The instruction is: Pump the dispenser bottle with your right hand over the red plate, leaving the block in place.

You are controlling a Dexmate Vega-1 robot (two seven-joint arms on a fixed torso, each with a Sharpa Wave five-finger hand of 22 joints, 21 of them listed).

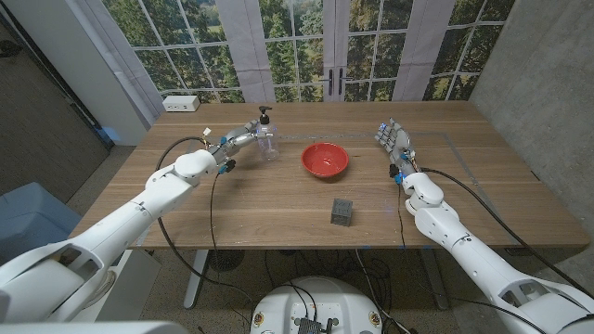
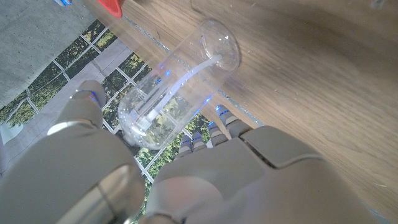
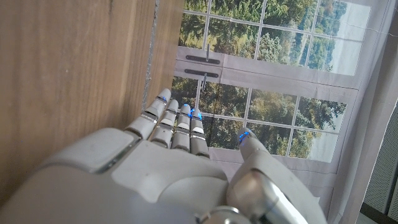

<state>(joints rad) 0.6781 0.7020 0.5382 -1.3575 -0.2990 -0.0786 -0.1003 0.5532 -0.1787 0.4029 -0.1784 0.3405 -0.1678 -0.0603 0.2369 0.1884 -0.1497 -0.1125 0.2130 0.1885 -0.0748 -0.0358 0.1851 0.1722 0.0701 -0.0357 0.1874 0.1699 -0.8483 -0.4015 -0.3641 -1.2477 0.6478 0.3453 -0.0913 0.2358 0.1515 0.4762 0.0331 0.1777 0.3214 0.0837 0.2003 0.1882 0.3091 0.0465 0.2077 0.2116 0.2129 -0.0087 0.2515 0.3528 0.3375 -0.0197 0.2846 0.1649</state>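
**My right hand, empty over the wood**

I see the palm of my right hand (image 3: pixel 168 168) with its fingers (image 3: pixel 177 121) held straight and close together, the thumb (image 3: pixel 258 155) set a little apart. Nothing is in my grasp. The wooden table (image 3: pixel 68 74) runs alongside my fingers. Beyond its edge stands a paned window (image 3: pixel 280 74) with green trees behind the glass.

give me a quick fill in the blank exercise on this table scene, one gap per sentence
1. The left hand is at the clear dispenser bottle, whose pump top is ____ in colour.
2. The plate between the two hands is ____ in colour.
3. The dark block lies nearer the robot than the ____.
4. The right hand holds ____.

Missing words: black; red; plate; nothing
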